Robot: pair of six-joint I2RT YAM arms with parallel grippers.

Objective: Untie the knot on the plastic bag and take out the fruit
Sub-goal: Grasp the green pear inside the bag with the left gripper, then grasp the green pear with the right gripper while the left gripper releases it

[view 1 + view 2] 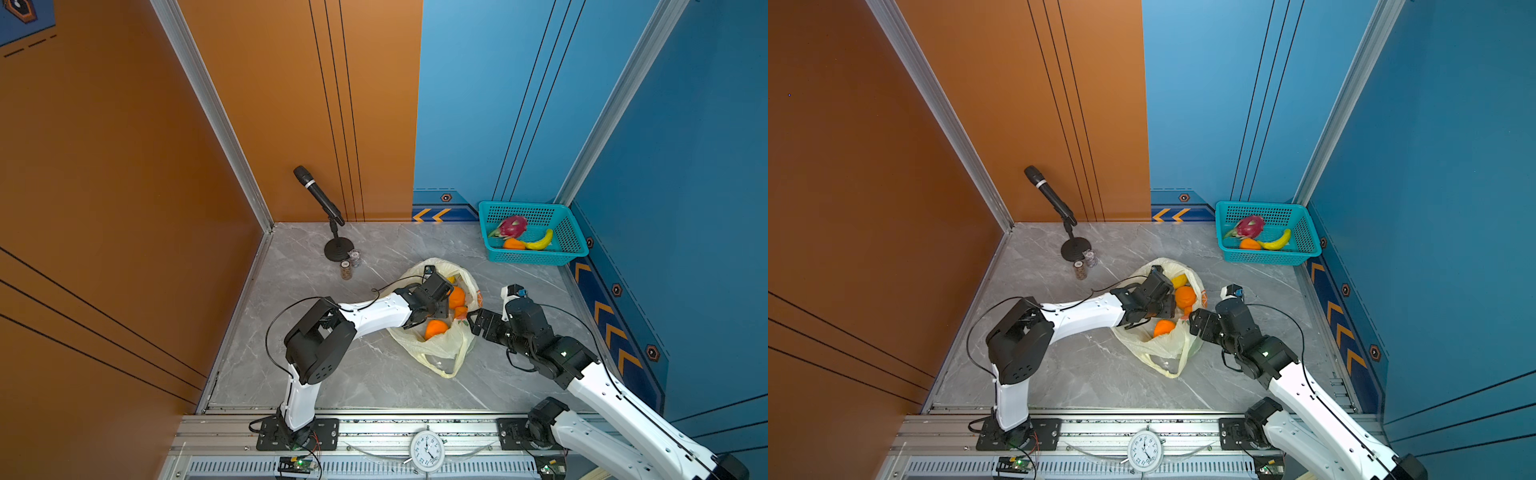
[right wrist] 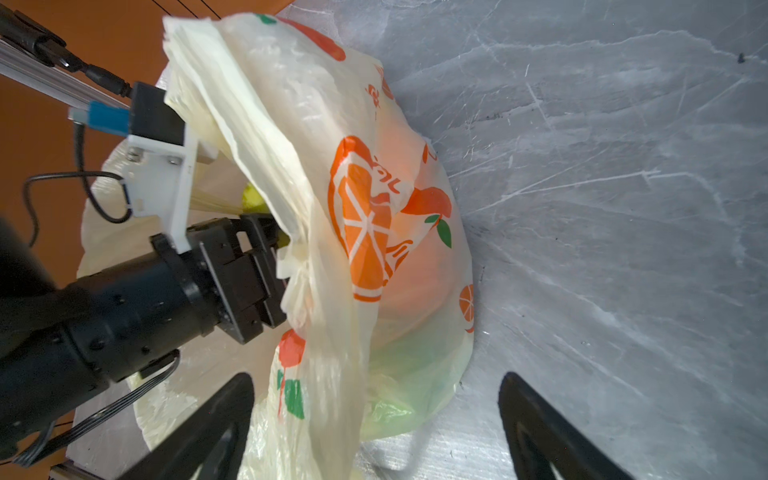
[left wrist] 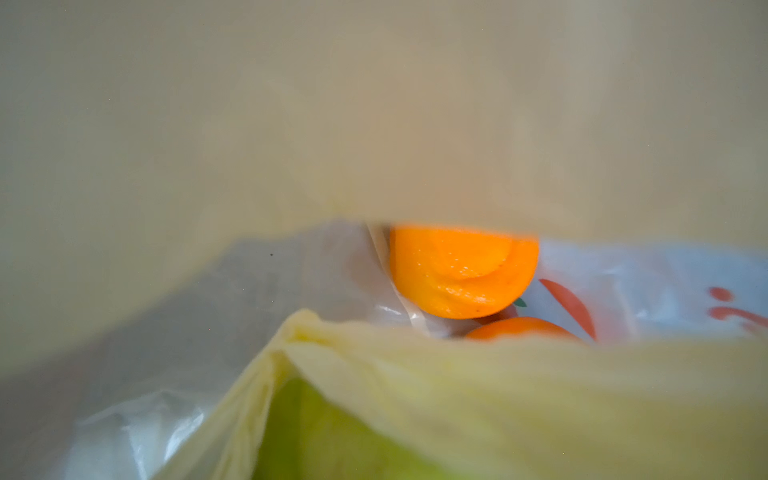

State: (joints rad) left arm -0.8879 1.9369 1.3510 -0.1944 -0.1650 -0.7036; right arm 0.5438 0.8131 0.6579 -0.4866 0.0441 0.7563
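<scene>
Plastic bag: the plastic bag (image 1: 441,347) (image 1: 1168,345) lies slumped on the grey marble desk (image 1: 353,374) between the two arms, with its mouth gaping open. The film is thin and pale yellow with an orange-slice print (image 2: 361,232).
Handle: one handle loop (image 1: 442,368) lies flat on the desk, on the side nearest the arm bases.
Fruit in bag: two oranges (image 1: 456,297) (image 1: 435,329) show in the open mouth in both top views. A yellow fruit (image 1: 1179,280) sits just behind them. The left wrist view shows one orange (image 3: 461,270) close up and a green fruit (image 3: 332,436) showing through the film.
Left pincer: the left pincer (image 1: 442,305) (image 1: 1169,305) reaches into the mouth of the bag, just beside the oranges. Film covers its fingers, so I cannot tell whether it is wide, narrow or holding anything.
Right pincer: the right pincer (image 1: 473,323) (image 1: 1194,322) is low at the bag's right side with its jaws spread wide and nothing held. In the right wrist view the bag's flank sits between its fingers (image 2: 232,399). Contact with the film is unclear.
Basket: a teal perforated basket (image 1: 523,204) (image 1: 1258,203) stands in the far right corner, well apart from the bag. It holds a pink dragon fruit (image 1: 513,226), a banana (image 1: 540,241) and a basket orange (image 1: 514,244).
Far left: a black microphone (image 1: 318,195) tilts on a round stand, with two small jars (image 1: 345,269) just beside its base.
Front rail: a white clock (image 1: 427,451) lies between the arm bases.
</scene>
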